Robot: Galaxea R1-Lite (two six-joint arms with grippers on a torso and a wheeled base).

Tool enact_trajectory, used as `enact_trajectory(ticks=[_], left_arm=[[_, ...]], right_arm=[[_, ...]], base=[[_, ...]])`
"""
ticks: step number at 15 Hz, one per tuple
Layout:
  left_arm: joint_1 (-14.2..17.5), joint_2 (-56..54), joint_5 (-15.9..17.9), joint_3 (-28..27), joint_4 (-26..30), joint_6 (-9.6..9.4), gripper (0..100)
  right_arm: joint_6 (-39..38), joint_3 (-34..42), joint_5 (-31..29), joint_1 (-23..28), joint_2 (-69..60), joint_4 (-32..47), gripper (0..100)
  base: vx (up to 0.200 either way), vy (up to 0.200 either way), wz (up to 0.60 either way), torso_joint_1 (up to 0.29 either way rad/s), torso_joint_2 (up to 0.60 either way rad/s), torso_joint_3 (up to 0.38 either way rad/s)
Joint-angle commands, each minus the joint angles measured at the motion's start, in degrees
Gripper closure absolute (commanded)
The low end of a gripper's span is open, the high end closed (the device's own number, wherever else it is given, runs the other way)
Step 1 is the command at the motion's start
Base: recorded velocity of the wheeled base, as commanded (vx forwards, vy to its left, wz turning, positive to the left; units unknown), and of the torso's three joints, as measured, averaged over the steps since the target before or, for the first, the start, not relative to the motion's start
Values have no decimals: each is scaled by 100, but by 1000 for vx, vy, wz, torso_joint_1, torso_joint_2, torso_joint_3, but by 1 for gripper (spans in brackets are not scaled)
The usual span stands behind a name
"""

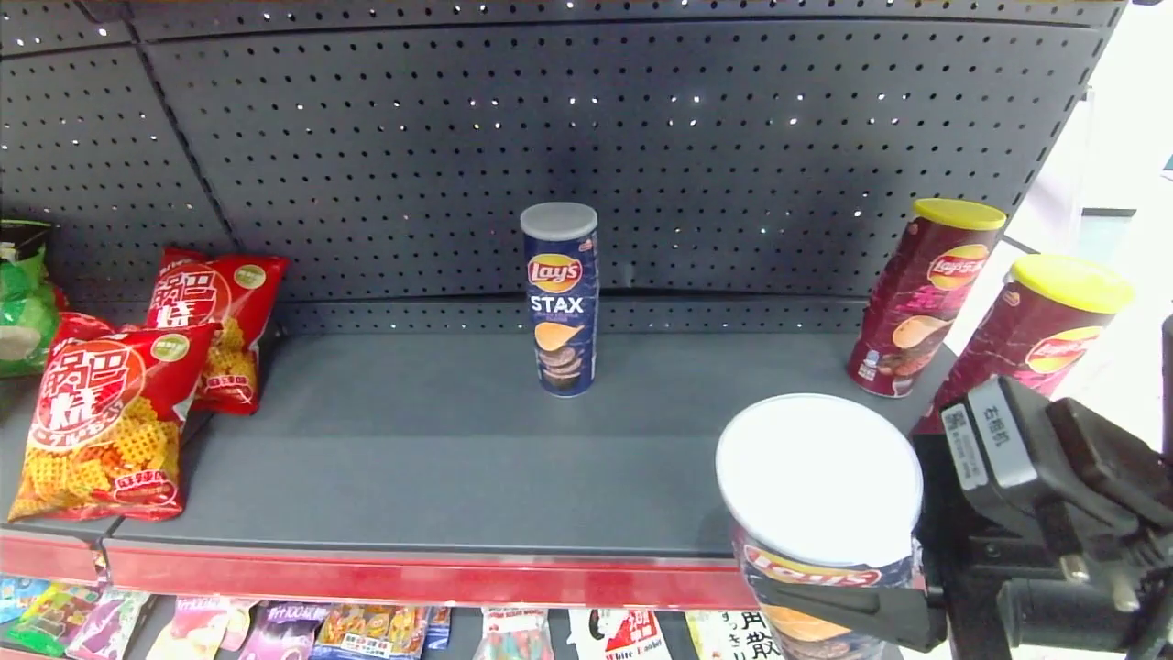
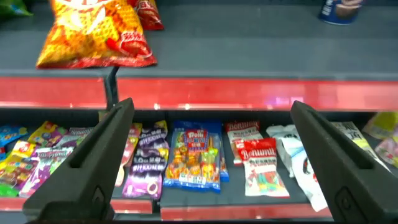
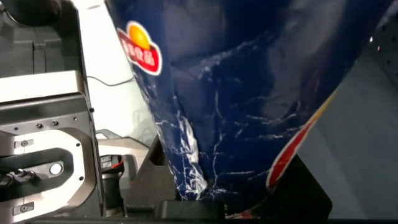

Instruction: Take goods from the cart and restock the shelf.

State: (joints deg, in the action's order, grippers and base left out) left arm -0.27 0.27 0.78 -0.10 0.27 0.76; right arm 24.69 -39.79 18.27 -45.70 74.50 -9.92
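Pointing lid-up, the blue can (image 1: 818, 486) stands vertical, clamped by the right tool (image 1: 836, 618); left tool (image 2: 212, 111) gapes wide.

2 blue cans (image 1: 559, 298) (image 1: 818, 477), 2 maroon cans (image 1: 921, 298) (image 1: 1035, 339), 2 red bags (image 1: 220, 321) (image 1: 96, 422), 1 grn bag (image 1: 23, 298)

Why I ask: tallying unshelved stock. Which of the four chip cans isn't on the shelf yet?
The white-lidded blue can, held by the right gripper. The grey-lidded blue can and both maroon cans stand on the shelf.
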Motion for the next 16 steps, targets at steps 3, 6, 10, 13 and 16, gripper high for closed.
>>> enact_trajectory(ticks=[3, 6, 10, 13, 16], left_arm=[[0, 8, 1, 1, 0, -5, 0], [0, 8, 1, 1, 0, 4, 0], [0, 26, 19, -8, 0, -5, 0], [0, 43, 27, -8, 0, -32, 0], [-8, 17, 238, -8, -18, -322, 0]], right_arm=[[1, 15, 1, 9, -14, 8, 100], [1, -20, 1, 18, -23, -1, 100], [-175, 15, -8, 18, -49, -185, 100], [-342, 6, -8, 9, -58, -194, 100], [-473, -29, 1, -18, -155, -194, 100]], base=[[0, 0, 0, 0, 0, 0], [0, 0, 0, 0, 0, 0], [0, 0, 0, 0, 0, 0], [0, 0, 0, 0, 0, 0], [0, 0, 0, 0, 0, 0]])
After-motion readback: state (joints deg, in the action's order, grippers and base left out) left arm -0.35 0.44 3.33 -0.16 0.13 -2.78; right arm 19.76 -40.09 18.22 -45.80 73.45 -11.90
